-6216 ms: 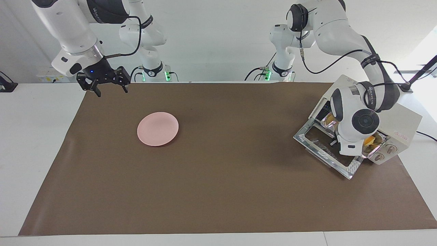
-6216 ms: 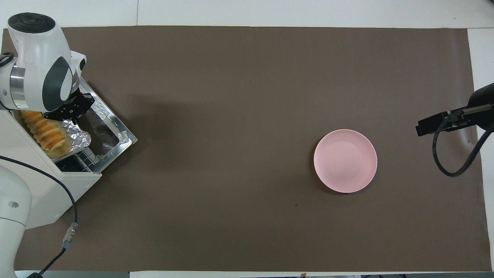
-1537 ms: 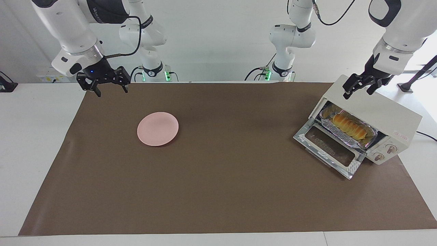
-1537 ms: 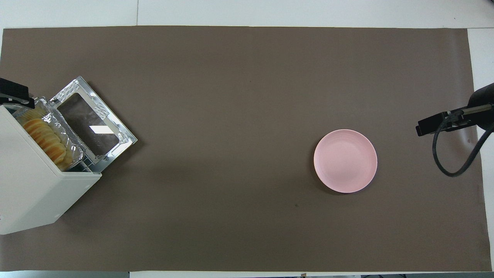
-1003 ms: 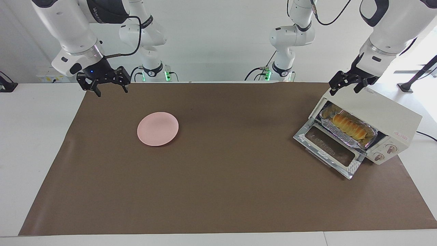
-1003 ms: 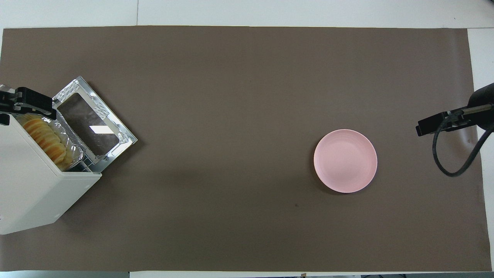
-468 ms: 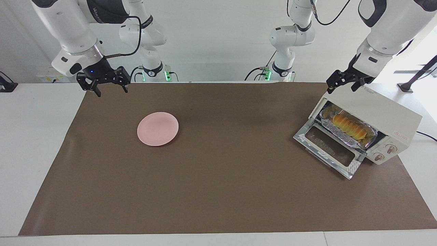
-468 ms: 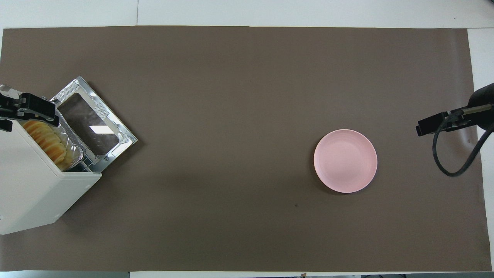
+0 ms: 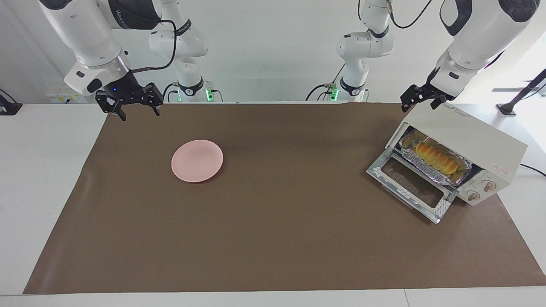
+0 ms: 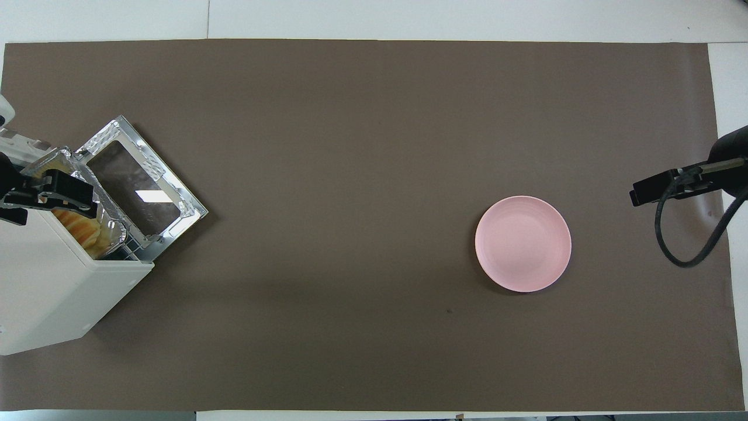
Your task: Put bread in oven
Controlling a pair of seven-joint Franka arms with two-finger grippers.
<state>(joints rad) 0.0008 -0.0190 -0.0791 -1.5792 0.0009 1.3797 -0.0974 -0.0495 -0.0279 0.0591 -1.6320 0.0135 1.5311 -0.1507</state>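
I see the left gripper (image 9: 419, 102) at the upper right of the facing view, up in the air over the top corner of the oven (image 9: 469, 138), its fingers spread and holding nothing. In the overhead view the same gripper (image 10: 44, 196) sits at the left edge of the frame, covering part of the oven's open mouth, though the facing view shows it apart from the oven, above its top.

Just below it in the facing view, I find the bread (image 9: 436, 156) lying in a crinkled foil tray (image 9: 410, 157) inside the oven, on the rack. In the overhead view only part of the bread (image 10: 79, 227) shows under the gripper, with the tray's foil edge (image 10: 114, 225) beside it. The oven door (image 9: 411, 187) hangs dropped open, its glass facing up, at the right of the facing view; the two knobs (image 9: 481, 190) show on the oven's front. The oven stands at the left arm's end of the table, on the brown mat (image 9: 277, 213).

The right gripper (image 9: 134, 106) waits at the upper left of the facing view, in the air over the mat's corner, fingers spread and empty; in the overhead view it (image 10: 648, 192) appears at the right edge. A pink plate (image 9: 197, 160) lies bare on the mat at the right arm's end of the table, well apart from the oven.
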